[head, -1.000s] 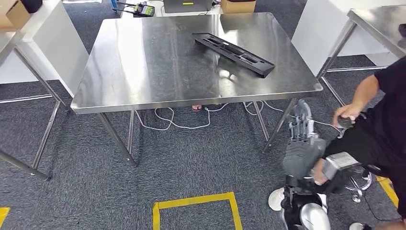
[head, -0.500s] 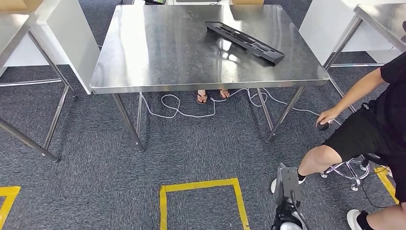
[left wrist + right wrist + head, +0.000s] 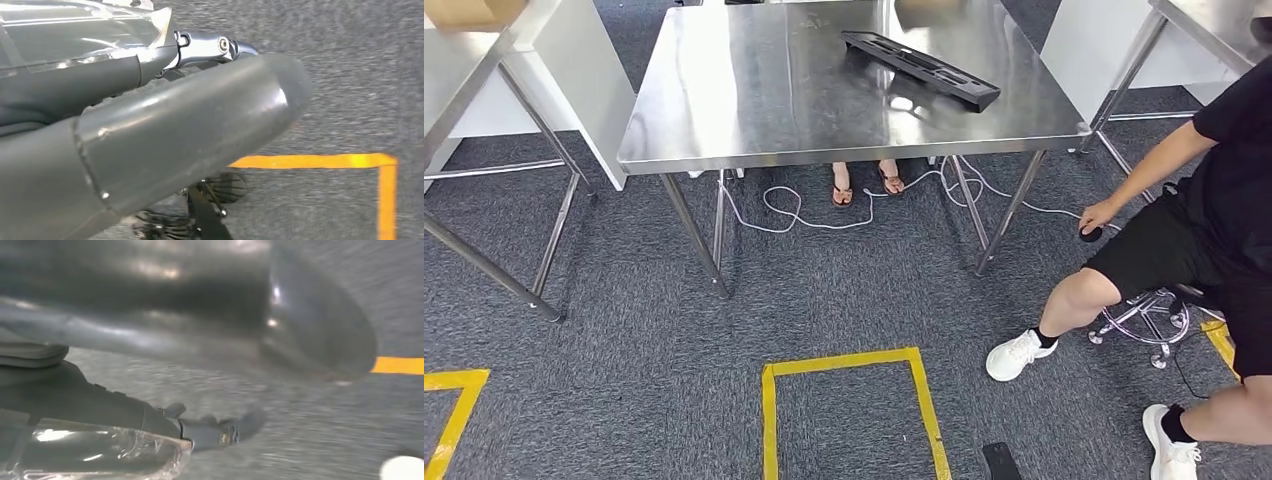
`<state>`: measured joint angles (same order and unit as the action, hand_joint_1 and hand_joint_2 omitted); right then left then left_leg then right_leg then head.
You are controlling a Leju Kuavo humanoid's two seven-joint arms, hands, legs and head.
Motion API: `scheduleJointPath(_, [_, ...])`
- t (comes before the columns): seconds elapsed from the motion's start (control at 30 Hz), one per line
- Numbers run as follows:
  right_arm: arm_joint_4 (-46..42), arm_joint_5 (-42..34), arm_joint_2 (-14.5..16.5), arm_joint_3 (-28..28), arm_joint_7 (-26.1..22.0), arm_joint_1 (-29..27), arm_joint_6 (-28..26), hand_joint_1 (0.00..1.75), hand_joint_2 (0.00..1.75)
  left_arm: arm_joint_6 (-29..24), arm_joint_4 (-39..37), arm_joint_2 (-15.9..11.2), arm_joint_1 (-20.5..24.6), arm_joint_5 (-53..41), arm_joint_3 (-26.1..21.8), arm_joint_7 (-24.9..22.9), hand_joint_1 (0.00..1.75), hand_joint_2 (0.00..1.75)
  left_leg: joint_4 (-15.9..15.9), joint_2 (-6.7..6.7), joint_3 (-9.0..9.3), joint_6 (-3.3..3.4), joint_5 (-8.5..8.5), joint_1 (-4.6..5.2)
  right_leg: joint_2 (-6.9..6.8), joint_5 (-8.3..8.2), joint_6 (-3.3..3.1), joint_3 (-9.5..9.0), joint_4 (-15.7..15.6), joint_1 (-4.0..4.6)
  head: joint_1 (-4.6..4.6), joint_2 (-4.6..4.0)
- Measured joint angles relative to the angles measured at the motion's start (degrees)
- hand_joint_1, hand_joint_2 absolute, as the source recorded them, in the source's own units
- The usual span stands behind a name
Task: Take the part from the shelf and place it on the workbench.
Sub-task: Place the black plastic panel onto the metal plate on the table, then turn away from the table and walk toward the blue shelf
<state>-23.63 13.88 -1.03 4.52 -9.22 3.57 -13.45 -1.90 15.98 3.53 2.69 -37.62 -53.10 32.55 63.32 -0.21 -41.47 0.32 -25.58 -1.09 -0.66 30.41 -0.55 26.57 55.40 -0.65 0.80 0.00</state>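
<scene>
The black part (image 3: 921,70) lies flat on the steel workbench (image 3: 754,100), toward its far right corner, angled across the top. A cardboard box (image 3: 469,10) sits on the white table at the upper left; its contents cannot be told. A seated person (image 3: 1194,240) is at the right, one hand near the floor. White cable (image 3: 824,215) trails under the bench. Yellow tape (image 3: 849,400) marks the carpet.

The left hand (image 3: 165,135) and right hand (image 3: 200,315) both hang over carpet with nothing held; the right is open, but how far the fingers of either are parted cannot be told.

Compared with a second ago, the right hand has dropped out of the head view, and the view has shifted.
</scene>
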Motion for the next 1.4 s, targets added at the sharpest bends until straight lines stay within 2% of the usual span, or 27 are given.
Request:
scheduleJointPath(0.07, [2.7, 0.0, -0.1, 0.0, 0.3, -0.2, 0.1, 0.0, 0.0, 0.0, -0.1, 0.0, -0.1, 0.0, -0.2, 0.1, 0.0, 0.0, 7.2, 0.04, -1.09, -0.34, -5.73, -0.05, -0.11, -1.19, -0.42, 1.26, 0.1, 0.26, 0.15, 0.0])
scheduleJointPath(0.1, [3.9, 0.0, -0.1, 0.0, 0.5, -0.2, 0.4, 0.0, 0.0, 0.0, -0.1, -0.1, 0.0, 0.0, -0.2, 0.2, 0.0, 0.0, 10.1, 0.04, -1.1, -0.45, -6.81, -0.05, -0.17, -1.77, -0.4, 1.93, 0.3, 0.36, 0.16, -0.01])
scheduleJointPath(0.13, [5.0, -0.1, -0.1, 0.0, 0.7, -0.4, 0.7, 0.0, 0.0, 0.0, -0.2, -0.1, 0.0, 0.0, -0.2, 0.3, 0.0, 0.0, 11.4, 0.04, -0.36, -0.49, -6.52, -0.06, -0.22, -2.28, -0.31, 2.67, 0.5, 0.42, 0.17, -0.01])
scheduleJointPath(0.2, [6.6, -0.1, -0.1, 0.0, 1.1, -0.6, 1.2, 0.0, 0.0, 0.0, -0.3, -0.1, 0.0, 0.0, -0.3, 0.4, 0.0, 0.0, 7.9, 0.04, 3.94, -0.27, -4.03, -0.06, -0.24, -3.06, 0.03, 4.16, 1.0, 0.45, 0.19, -0.01])
scheduleJointPath(0.27, [7.6, -0.1, -0.1, 0.0, 1.3, -0.8, 1.3, 0.0, 0.0, 0.0, -0.4, -0.1, 0.1, -0.1, -0.3, 0.4, 0.0, 0.0, 0.1, -0.06, 9.77, 0.23, -3.5, 0.08, -0.24, -3.6, 0.57, 5.29, 1.6, 0.6, 0.14, -0.01])
scheduleJointPath(0.3, [8.0, -0.1, -0.1, 0.0, 1.3, -0.7, 1.3, 0.0, 0.0, 0.0, -0.4, -0.2, 0.1, -0.1, -0.3, 0.4, 0.0, 0.0, -2.8, -0.12, 11.6, 0.47, -3.81, 0.24, -0.25, -3.92, 0.94, 5.61, 1.8, 0.68, 0.12, -0.01])
scheduleJointPath(0.4, [9.0, -0.1, -0.2, 0.0, 1.3, -0.6, 1.4, 0.0, 0.0, 0.0, -0.5, -0.3, 0.2, -0.2, -0.3, 0.5, 0.0, 0.0, -5.4, -0.05, 12.28, 1.24, -3.84, 0.57, -0.27, -4.79, 2.17, 6.35, 2.1, 0.73, 0.12, -0.01])
scheduleJointPath(0.43, [9.3, -0.1, -0.3, 0.0, 1.4, -0.6, 1.5, 0.0, 0.0, 0.0, -0.5, -0.3, 0.2, -0.2, -0.3, 0.5, 0.0, 0.0, -5.8, 0.05, 12.02, 1.73, -3.43, 0.5, -0.17, -4.28, 2.35, 6.86, 2.6, 0.72, 0.09, -0.01])
scheduleJointPath(0.5, [9.9, 0.2, -0.4, 0.0, 1.9, -0.7, 2.2, 0.0, 0.0, 0.0, -0.6, -0.3, 0.3, -0.2, -0.3, 0.5, 0.0, 0.0, -6.4, 0.29, 11.01, 2.83, -2.27, 0.28, 0.11, -0.76, 2.09, 8.53, 6.4, 0.65, -0.13, 0.0])
scheduleJointPath(0.57, [10.3, 0.7, -0.5, -0.1, 2.8, -0.7, 3.2, 0.0, 0.0, 0.0, -0.6, -0.3, 0.3, -0.2, -0.3, 0.6, 0.0, 0.0, -6.4, 0.44, 9.49, 3.2, -1.07, 0.39, 0.33, 3.83, 1.84, 10.59, 13.4, 0.31, -0.3, 0.0])
scheduleJointPath(0.6, [10.5, 1.0, -0.5, -0.2, 3.2, -0.7, 3.7, 0.0, 0.0, 0.0, -0.7, -0.3, 0.3, -0.2, -0.3, 0.6, 0.0, 0.0, -6.4, 0.52, 8.67, 3.11, -0.44, 0.4, 0.36, 5.02, 2.14, 11.05, 16.5, 0.12, -0.32, 0.0])
scheduleJointPath(0.67, [10.8, 1.3, -0.7, -0.2, 3.7, -0.8, 4.4, 0.0, 0.0, 0.0, -0.9, -0.3, 0.3, -0.2, -0.3, 0.6, 0.0, 0.0, -6.4, 0.66, 6.99, 2.79, 0.85, 0.34, 0.37, 4.01, 3.6, 9.44, 17.5, -0.32, -0.36, 0.0])
scheduleJointPath(0.73, [11.0, 1.4, -0.8, -0.3, 4.0, -0.7, 4.8, 0.0, 0.0, 0.0, -1.0, -0.3, 0.3, -0.2, -0.3, 0.7, 0.0, 0.0, -6.3, 0.7, 5.53, 2.17, 2.11, 0.27, 0.39, 1.45, 4.92, 4.14, 11.1, -0.84, -0.37, 0.0])
scheduleJointPath(0.77, [11.0, 1.4, -0.9, -0.3, 4.1, -0.7, 4.9, 0.0, 0.0, 0.0, -1.1, -0.4, 0.3, -0.3, -0.3, 0.7, 0.0, 0.0, -6.2, 0.7, 4.99, 1.78, 2.67, 0.31, 0.46, 1.11, 5.08, 0.79, 6.3, -0.85, -0.43, -0.01])
scheduleJointPath(0.83, [11.1, 1.5, -1.0, -0.3, 4.2, -0.7, 5.2, 0.0, 0.0, 0.0, -1.1, -0.5, 0.3, -0.4, -0.3, 0.8, 0.0, 0.0, -6.1, 0.74, 4.5, 1.02, 3.84, 0.47, 0.74, 1.76, 4.46, -3.13, -0.2, -0.56, -0.44, -0.01])
scheduleJointPath(0.9, [11.2, 1.6, -1.1, -0.4, 4.3, -0.7, 5.2, 0.0, 0.0, 0.1, -1.2, -0.5, 0.3, -0.4, -0.3, 0.9, 0.0, 0.0, -6.2, 0.72, 4.31, 0.41, 4.85, 0.45, 0.87, 1.77, 3.48, -2.98, -1.2, -0.28, -0.36, -0.01])
scheduleJointPath(0.93, [11.3, 1.7, -1.1, -0.4, 4.3, -0.8, 5.2, 0.0, 0.0, 0.1, -1.3, -0.5, 0.2, -0.5, -0.3, 0.9, 0.0, 0.0, -5.9, 0.64, 4.06, 0.15, 4.37, 0.31, 0.76, 1.38, 2.9, -2.53, -1.0, -0.52, -0.34, -0.01])
scheduleJointPath(0.97, [11.4, 1.8, -1.0, -0.5, 4.4, -0.8, 5.2, 0.0, 0.0, 0.1, -1.4, -0.5, 0.2, -0.5, -0.3, 0.9, 0.0, 0.0, -4.8, 0.54, 3.65, -0.08, 2.73, 0.15, 0.62, 0.87, 2.05, -2.05, -0.9, -0.72, -0.23, -0.01])
scheduleJointPath(1.03, [11.5, 2.1, -1.0, -0.7, 4.7, -0.8, 5.0, 0.0, 0.0, 0.1, -1.4, -0.6, 0.1, -0.7, -0.3, 1.0, 0.0, 0.0, 0.5, 0.35, 2.42, -0.43, -3.35, -0.09, 0.26, -0.32, 0.47, -0.86, -0.8, -0.84, 0.01, 0.0])
scheduleJointPath(1.07, [11.5, 2.4, -1.0, -0.7, 4.8, -0.8, 4.8, 0.0, 0.0, 0.1, -1.4, -0.6, 0.1, -0.7, -0.3, 1.0, 0.0, 0.0, 4.2, 0.3, 1.84, -0.53, -6.27, -0.11, 0.13, -0.95, -0.03, -0.12, -0.8, -0.57, 0.09, 0.0])
scheduleJointPath(1.1, [11.5, 2.6, -1.0, -0.8, 4.9, -0.8, 4.5, 0.0, 0.0, 0.1, -1.4, -0.6, 0.1, -0.8, -0.3, 1.0, 0.0, 0.0, 7.6, 0.27, 1.53, -0.62, -7.91, -0.12, 0.02, -1.54, -0.21, 0.66, -0.6, -0.32, 0.11, 0.0])
scheduleJointPath(1.13, [11.5, 2.9, -1.0, -0.9, 4.9, -0.8, 4.2, 0.0, 0.0, 0.1, -1.5, -0.6, 0.1, -0.8, -0.3, 1.0, 0.0, 0.0, 10.0, 0.27, 1.75, -0.66, -8.07, -0.12, -0.04, -2.14, -0.23, 1.49, -0.4, -0.12, 0.09, 0.0])
scheduleJointPath(1.2, [11.5, 3.2, -1.0, -1.2, 4.9, -0.8, 3.9, 0.0, 0.0, 0.1, -1.5, -0.6, 0.1, -0.9, -0.3, 1.1, 0.0, 0.0, 9.3, 0.28, 4.54, -0.56, -5.26, -0.15, -0.05, -3.13, -0.02, 3.36, 0.5, 0.07, 0.09, 0.0])
scheduleJointPath(1.23, [11.5, 3.3, -1.0, -1.3, 4.9, -0.8, 3.9, 0.0, 0.0, 0.1, -1.5, -0.6, 0.2, -0.9, -0.3, 1.1, 0.0, 0.0, 6.3, 0.25, 7.2, -0.43, -3.96, -0.15, -0.03, -3.49, 0.18, 4.27, 1.0, 0.1, 0.11, 0.0])
scheduleJointPath(1.3, [11.5, 3.4, -1.0, -1.5, 4.9, -0.8, 3.8, 0.0, 0.0, 0.1, -1.5, -0.6, 0.3, -0.9, -0.3, 1.1, 0.0, 0.0, -1.3, 0.06, 12.55, -0.07, -4.11, 0.03, -0.03, -4.08, 0.79, 5.81, 2.1, 0.27, 0.11, 0.0])
scheduleJointPath(1.33, [11.5, 3.4, -1.0, -1.6, 4.9, -0.8, 3.7, 0.0, 0.0, 0.1, -1.5, -0.6, 0.4, -0.9, -0.3, 1.1, 0.0, 0.0, -3.9, -0.03, 14.02, 0.11, -4.86, 0.2, -0.06, -4.44, 1.19, 6.26, 2.4, 0.32, 0.09, 0.0])
scheduleJointPath(1.4, [11.5, 3.5, -1.0, -1.7, 4.9, -0.8, 3.5, 0.0, 0.0, 0.1, -1.5, -0.6, 0.4, -0.9, -0.3, 1.2, 0.0, 0.0, -5.7, -0.05, 14.21, 0.61, -5.28, 0.51, -0.1, -5.39, 2.01, 7.02, 2.5, 0.36, 0.03, 0.0])
